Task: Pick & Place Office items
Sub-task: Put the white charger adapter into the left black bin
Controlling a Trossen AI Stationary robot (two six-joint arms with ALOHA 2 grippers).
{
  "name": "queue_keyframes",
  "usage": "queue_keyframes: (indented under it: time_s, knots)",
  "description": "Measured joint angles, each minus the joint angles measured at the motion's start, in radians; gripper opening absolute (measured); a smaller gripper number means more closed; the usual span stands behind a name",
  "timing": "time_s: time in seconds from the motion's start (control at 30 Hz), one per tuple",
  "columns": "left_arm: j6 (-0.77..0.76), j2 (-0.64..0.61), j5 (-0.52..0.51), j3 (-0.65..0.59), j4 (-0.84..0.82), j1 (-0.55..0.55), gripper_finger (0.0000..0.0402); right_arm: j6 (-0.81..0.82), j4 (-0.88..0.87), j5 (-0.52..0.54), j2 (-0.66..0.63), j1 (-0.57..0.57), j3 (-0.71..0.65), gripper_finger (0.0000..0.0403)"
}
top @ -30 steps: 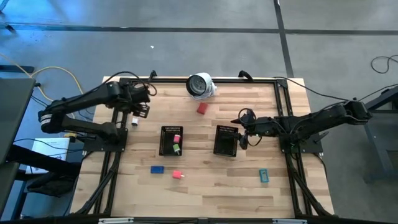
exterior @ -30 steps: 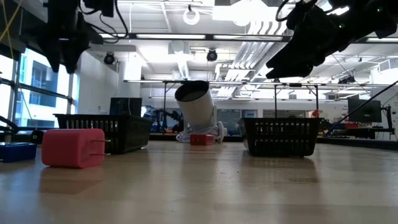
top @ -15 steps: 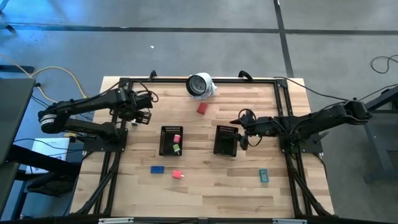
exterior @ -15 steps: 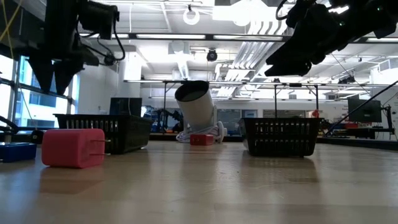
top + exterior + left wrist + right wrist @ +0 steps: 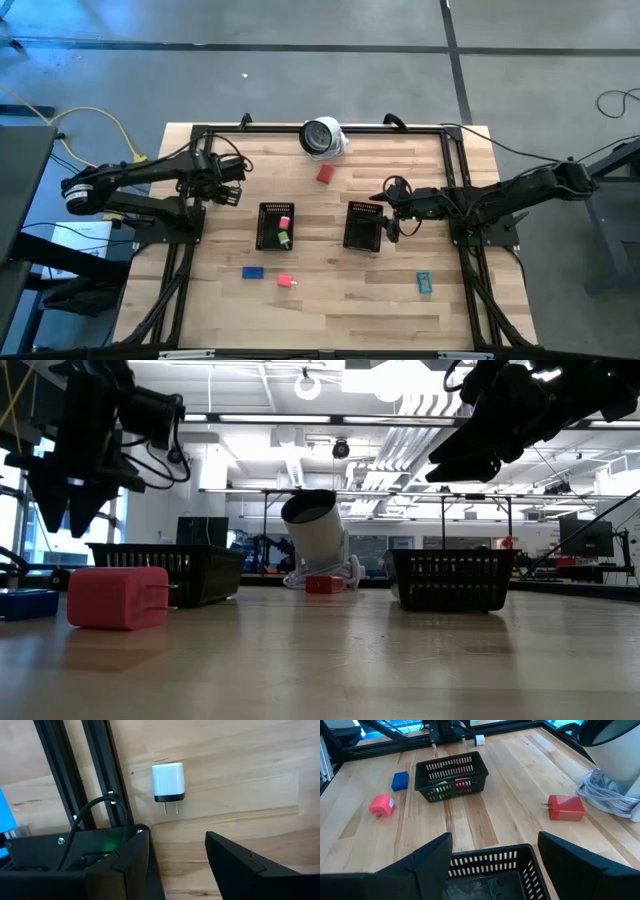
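Note:
My left gripper (image 5: 222, 188) hangs open near the table's left edge, pointing down, with nothing between its fingers. A small white plug charger (image 5: 168, 781) lies flat on the wood just beyond the fingertips. My right gripper (image 5: 388, 222) waits open over the right black mesh tray (image 5: 352, 228). The left tray (image 5: 262, 228) holds a pink and a green piece. Lying loose on the table are a red piece (image 5: 325, 174), a blue piece (image 5: 253, 271), a pink piece (image 5: 285, 281) and a teal piece (image 5: 424, 283).
A white round object with a dark face (image 5: 322, 137) and its coiled cable sit at the far edge, close to the red piece. Black frame rails (image 5: 100, 775) run beside the white charger. Bare wood lies along the near edge.
My left gripper has come straight down toward the table at the left edge, its fingers still pointing down and just as far apart. The right arm has kept still.

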Motion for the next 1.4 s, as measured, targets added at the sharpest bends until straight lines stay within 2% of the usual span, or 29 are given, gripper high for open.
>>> queue_keyframes:
  time_s: [0.8,1.4]
  knots:
    - [0.105,0.005,0.016,-0.150,0.214,0.125,0.0186,0.000,0.000,0.000,0.000,0.000,0.000,0.0281]
    - [0.172,0.169,0.013,-0.154,0.281,0.171,0.0186,0.006,-0.001,-0.002,-0.001,0.000,0.000,0.0281]
